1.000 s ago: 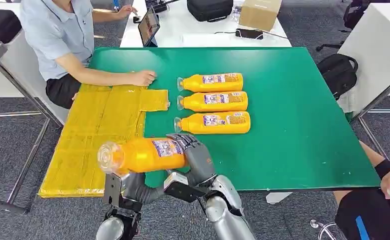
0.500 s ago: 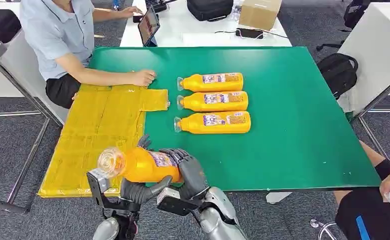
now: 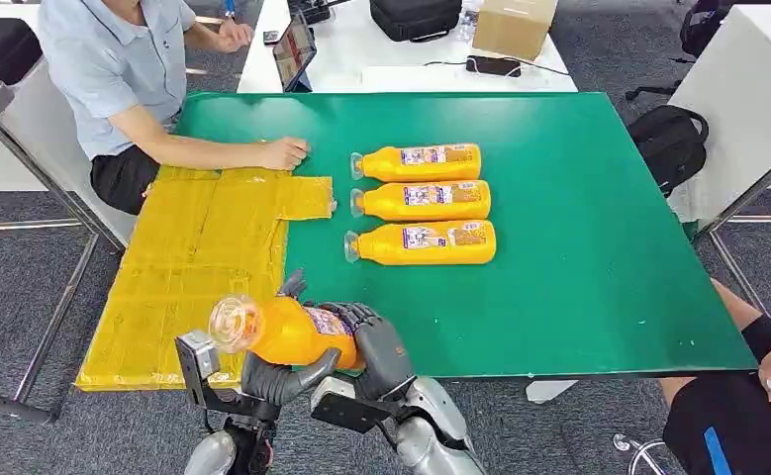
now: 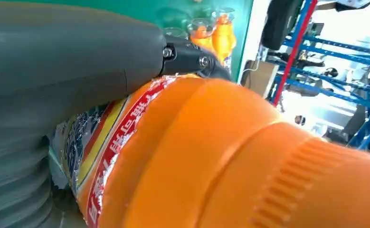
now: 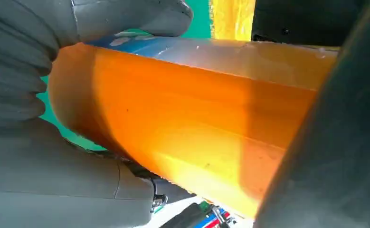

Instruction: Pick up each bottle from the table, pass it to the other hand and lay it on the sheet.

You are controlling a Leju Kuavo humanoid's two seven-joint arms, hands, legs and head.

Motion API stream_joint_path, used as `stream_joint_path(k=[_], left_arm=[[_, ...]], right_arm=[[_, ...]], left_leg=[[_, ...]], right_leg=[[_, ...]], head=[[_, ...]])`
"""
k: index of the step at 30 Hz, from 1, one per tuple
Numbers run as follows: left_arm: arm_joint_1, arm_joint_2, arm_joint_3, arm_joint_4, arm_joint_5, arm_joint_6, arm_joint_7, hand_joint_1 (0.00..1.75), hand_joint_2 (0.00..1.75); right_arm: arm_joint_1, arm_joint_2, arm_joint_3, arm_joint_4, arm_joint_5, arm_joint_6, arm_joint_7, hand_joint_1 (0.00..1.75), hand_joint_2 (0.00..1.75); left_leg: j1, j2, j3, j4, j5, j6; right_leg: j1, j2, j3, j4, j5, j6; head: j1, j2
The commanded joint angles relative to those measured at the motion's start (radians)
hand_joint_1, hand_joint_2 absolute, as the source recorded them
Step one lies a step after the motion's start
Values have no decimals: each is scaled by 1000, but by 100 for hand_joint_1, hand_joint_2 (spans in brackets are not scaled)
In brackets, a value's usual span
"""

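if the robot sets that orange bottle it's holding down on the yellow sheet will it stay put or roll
The held bottle looks round-bodied like the three lying on the table, so it could roll. It seems full of orange liquid, so probably heavy. The sheet lies flat and slightly wrinkled, which may slow rolling.

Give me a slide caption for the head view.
Both hands, left and right, hold an orange bottle at the green table's near edge.

Four orange bottles: one held bottle (image 3: 287,332), three table bottles (image 3: 421,203); one yellow sheet (image 3: 198,267).
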Motion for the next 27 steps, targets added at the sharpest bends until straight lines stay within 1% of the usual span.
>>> stream_joint_path(k=[1, 2, 3, 5, 6, 8, 18, 22, 23, 24, 25, 26, 27], left_arm=[[-43, -23, -32, 86, 10, -15, 2, 175, 175], [-44, -23, -32, 88, 20, -21, 4, 175, 175], [-45, -23, -29, 92, 44, -28, 12, 175, 175], [-48, -23, -21, 101, 79, -36, 27, 175, 175], [-50, -23, -16, 106, 95, -39, 32, 175, 175], [-59, -23, 2, 120, 146, -52, 50, 175, 175], [-67, -23, 20, 125, 173, -57, 64, 175, 175], [-72, -21, 101, 126, 226, -64, 124, 175, 175], [-65, -21, 141, 121, 240, -71, 141, 175, 175], [-62, -18, 165, 114, 233, -70, 146, 175, 175], [-57, -13, 181, 105, 216, -60, 145, 175, 175], [-53, -11, 207, 84, 144, -15, 147, 175, 175], [-53, -11, 247, 62, 50, 34, 156, 175, 175]], right_arm=[[47, 11, 47, -1, -10, 13, 2, 154, 175], [48, 11, 47, -2, -16, 11, 0, 93, 175], [46, 11, 50, 0, -29, 12, -5, 0, 175], [43, 11, 58, 5, -47, 22, -11, 0, 175], [41, 11, 62, 8, -46, 22, -12, 0, 0], [33, 11, 76, 20, -40, 22, -16, 0, 0], [28, 11, 80, 28, -31, 12, -30, 0, 0], [32, 11, 81, 34, -26, 8, -48, 0, 0], [33, 11, 78, 41, -22, -1, -57, 0, 0], [34, 11, 74, 43, -22, -7, -62, 0, 0], [36, 11, 70, 44, -21, -9, -64, 0, 0], [40, 11, 65, 38, -18, -15, -71, 0, 0], [48, 9, 63, 25, -6, -22, -72, 0, 0]], left_leg=[[0, -3, 3, -1, -1, 2], [0, -3, 2, -1, 0, 1], [0, -4, 4, -1, -1, 2], [0, -3, 4, -1, -1, 2], [0, -2, 3, -1, 0, 2], [0, -2, 2, -1, 0, 1], [0, -2, 2, -1, 0, 1], [0, -1, 2, -1, 0, 1], [0, -2, 4, -1, 0, 2], [0, -1, 2, -1, 0, 1], [0, -1, 4, -2, 0, 1], [0, 0, 3, -2, 0, 1], [0, -1, 5, -2, -1, 1]], right_leg=[[1, -5, 5, -1, -2, -3], [1, -4, 3, -1, -1, -2], [1, -6, 5, -1, -2, -3], [1, -4, 5, -1, -1, -3], [0, -4, 4, -1, -1, -2], [0, -4, 3, -1, -1, -2], [0, -3, 3, -1, -1, -2], [1, -2, 2, -1, -1, -2], [1, -3, 5, -1, -1, -3], [1, -2, 3, -1, 0, -2], [1, -2, 5, -2, -1, -3], [1, -1, 3, -1, 0, -2], [1, -2, 5, -2, -1, -3]], head=[[0, 0], [0, 0], [0, 0], [0, 0], [0, 0], [0, 0], [0, 0], [0, 0], [0, 0], [0, 0], [0, 0], [0, 0], [0, 0]])
